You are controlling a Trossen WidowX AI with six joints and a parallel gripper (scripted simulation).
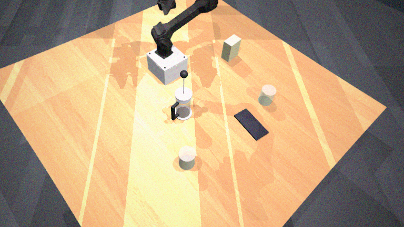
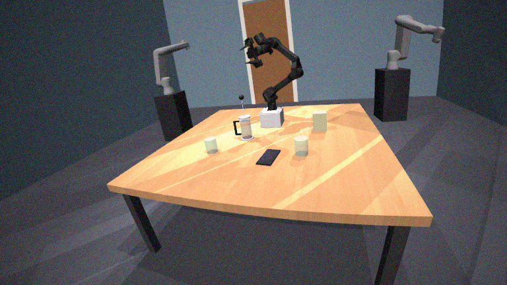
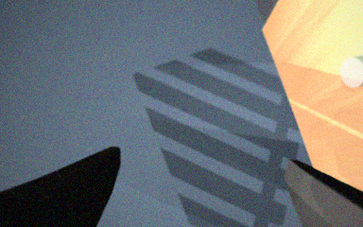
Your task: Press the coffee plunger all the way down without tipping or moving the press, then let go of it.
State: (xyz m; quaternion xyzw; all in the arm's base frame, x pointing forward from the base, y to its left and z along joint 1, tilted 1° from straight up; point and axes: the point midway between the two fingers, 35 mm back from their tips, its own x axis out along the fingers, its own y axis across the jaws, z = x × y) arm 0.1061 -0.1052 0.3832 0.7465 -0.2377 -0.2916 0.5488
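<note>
Approach step, nothing touched yet.
Gripper [image 2: 251, 55] hangs high with jaws apart, holding nothing, off the table's far edge; next it needs lowering onto the plunger knob [image 1: 184, 73], which is fully up.

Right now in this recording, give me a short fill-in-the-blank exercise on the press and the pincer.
1. The plunger knob of the French press is fully ____.
2. The pincer holds ____.
3. The press handle is coloured ____.
4. The flat dark slab lies between two pale ____.

Missing words: raised; nothing; black; cups
</note>
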